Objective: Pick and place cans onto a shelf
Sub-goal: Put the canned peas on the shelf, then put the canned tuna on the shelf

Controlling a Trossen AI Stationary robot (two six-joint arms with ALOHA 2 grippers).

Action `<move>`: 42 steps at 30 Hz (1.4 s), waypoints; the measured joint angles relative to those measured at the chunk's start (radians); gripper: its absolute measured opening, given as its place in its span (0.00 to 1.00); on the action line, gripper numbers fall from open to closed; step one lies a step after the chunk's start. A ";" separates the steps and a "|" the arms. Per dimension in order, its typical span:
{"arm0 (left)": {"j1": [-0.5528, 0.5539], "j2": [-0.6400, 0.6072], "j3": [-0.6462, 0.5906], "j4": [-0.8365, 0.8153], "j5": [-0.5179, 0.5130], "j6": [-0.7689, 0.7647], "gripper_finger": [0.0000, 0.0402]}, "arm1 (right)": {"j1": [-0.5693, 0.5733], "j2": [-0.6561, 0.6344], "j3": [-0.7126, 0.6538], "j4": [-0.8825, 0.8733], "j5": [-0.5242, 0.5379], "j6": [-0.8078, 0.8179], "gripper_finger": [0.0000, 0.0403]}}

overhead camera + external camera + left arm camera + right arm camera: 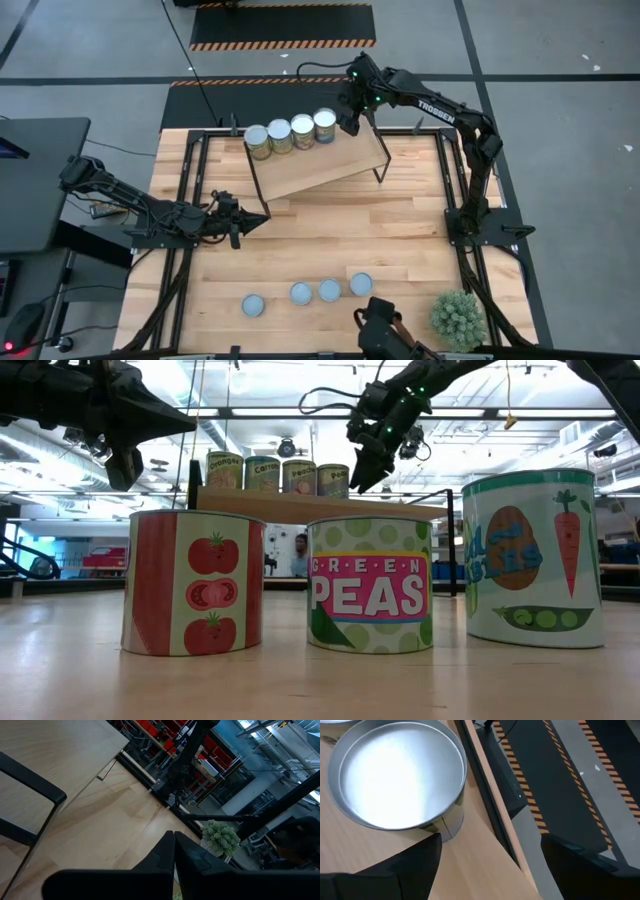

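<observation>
Eight cans (301,292) — four shelved (four tabled).

I have the right arm stretched far across from its base, elbow bent, wrist tipped down, and its gripper (350,118) hangs with the fingers spread wide and nothing between them. My left arm reaches in low from its side, forearm nearly level, and its gripper (236,222) sits with the two fingers pressed together, holding nothing.
</observation>
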 joint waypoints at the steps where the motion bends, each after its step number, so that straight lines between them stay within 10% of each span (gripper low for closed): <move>1: 0.000 0.000 0.000 0.000 0.000 0.000 0.04 | 0.001 0.000 0.000 0.001 0.000 -0.001 0.86; 33: 0.000 0.000 0.058 0.158 0.034 0.246 0.04 | 0.111 -0.125 0.000 -0.223 0.026 0.115 0.86; 42: -0.003 0.000 0.195 -0.154 0.196 0.235 0.04 | 0.259 -0.134 0.000 -0.315 0.013 0.176 0.86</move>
